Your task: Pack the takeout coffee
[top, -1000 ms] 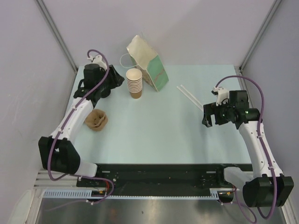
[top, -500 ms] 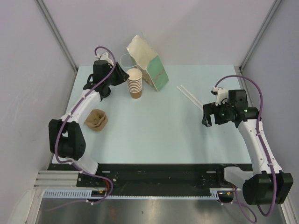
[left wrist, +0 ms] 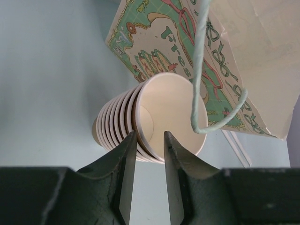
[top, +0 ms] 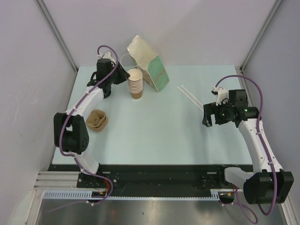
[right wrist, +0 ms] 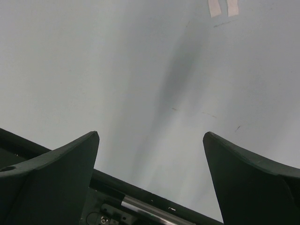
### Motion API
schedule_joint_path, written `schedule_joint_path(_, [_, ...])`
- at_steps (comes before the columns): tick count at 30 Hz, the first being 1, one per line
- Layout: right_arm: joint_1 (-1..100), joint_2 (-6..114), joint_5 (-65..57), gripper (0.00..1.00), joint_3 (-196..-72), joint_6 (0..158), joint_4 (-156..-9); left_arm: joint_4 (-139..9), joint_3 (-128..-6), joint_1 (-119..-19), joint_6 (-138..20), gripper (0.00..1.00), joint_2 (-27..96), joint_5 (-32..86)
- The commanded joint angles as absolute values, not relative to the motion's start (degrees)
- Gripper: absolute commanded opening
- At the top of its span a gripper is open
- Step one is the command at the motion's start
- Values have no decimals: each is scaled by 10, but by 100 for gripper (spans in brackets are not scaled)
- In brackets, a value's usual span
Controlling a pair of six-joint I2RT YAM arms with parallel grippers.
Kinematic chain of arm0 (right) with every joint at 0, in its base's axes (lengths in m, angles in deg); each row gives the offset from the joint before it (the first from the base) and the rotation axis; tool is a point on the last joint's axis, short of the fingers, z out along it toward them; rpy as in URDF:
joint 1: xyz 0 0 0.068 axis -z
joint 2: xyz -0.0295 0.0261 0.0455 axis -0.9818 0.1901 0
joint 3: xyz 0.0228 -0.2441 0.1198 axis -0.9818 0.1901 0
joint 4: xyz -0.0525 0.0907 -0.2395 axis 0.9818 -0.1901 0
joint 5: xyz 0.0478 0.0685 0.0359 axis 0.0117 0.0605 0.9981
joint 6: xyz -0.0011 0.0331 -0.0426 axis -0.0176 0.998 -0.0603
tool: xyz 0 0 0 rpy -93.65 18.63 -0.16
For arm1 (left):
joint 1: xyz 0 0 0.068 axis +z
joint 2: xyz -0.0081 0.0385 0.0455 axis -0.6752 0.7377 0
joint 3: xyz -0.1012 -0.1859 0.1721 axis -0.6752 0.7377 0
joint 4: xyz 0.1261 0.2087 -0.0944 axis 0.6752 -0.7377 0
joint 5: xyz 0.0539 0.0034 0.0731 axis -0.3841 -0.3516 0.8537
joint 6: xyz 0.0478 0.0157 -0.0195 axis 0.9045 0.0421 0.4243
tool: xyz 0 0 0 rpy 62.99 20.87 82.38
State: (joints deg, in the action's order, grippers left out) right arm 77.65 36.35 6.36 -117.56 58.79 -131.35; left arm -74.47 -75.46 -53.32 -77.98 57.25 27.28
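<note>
Top view: stack of cups (top: pixel 135 84) stands upright at 11 o'clock on the table (top: pixel 154 136), just beside the paper bag (top: pixel 149 63) at 12 o'clock. The bag has a green printed side. Brown pulp carrier (top: pixel 96 120) sits at 9 o'clock, well apart from the stack. Two straws (top: pixel 190 96) lie at 2 o'clock. Left tool (top: pixel 123 77) is at the stack's top rim, on its 9 o'clock side. Right tool (top: pixel 208 119) hangs at 3 o'clock, near the straws but clear of them. Lidded coffee cup: cannot tell where it is from this view.

Left wrist view: left tool (left wrist: pixel 149 136) has its jaws apart by a narrow gap. The stack of cups (left wrist: pixel 161 105) fills the centre, mouth toward the camera, cream inside. Its near rims line up with the gap, one fingertip over the outer rims and the other over the mouth. Nothing visibly clamped; contact can't be confirmed. The paper bag (left wrist: pixel 154 42) is at 12 to 2 o'clock behind the stack, and its pale cord handle (left wrist: pixel 199 61) dangles across the cup mouth. Table (left wrist: pixel 47 70) from 9 to 11 o'clock. The lidded cup can't be made out here either.

Right wrist view: right tool (right wrist: pixel 150 136) is spread wide, with nothing between the fingers and only table (right wrist: pixel 117 70) beneath. Two short white strips (right wrist: pixel 220 7) sit at the 1 o'clock edge.
</note>
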Motion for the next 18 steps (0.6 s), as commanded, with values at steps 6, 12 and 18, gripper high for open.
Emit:
schedule_joint_path(6, [781,365,60,100,-1194,601,-1302,-739,-797,-535,-794,26,591,275])
schedule_joint_path(12, [782,364,59,100,-1194,601,-1302,-749,-799,-535,-801,12,581,273])
schedule_joint_path(18, [782,363,60,100,-1194,604,-1301,-766,-804,-535,-809,0,566,270])
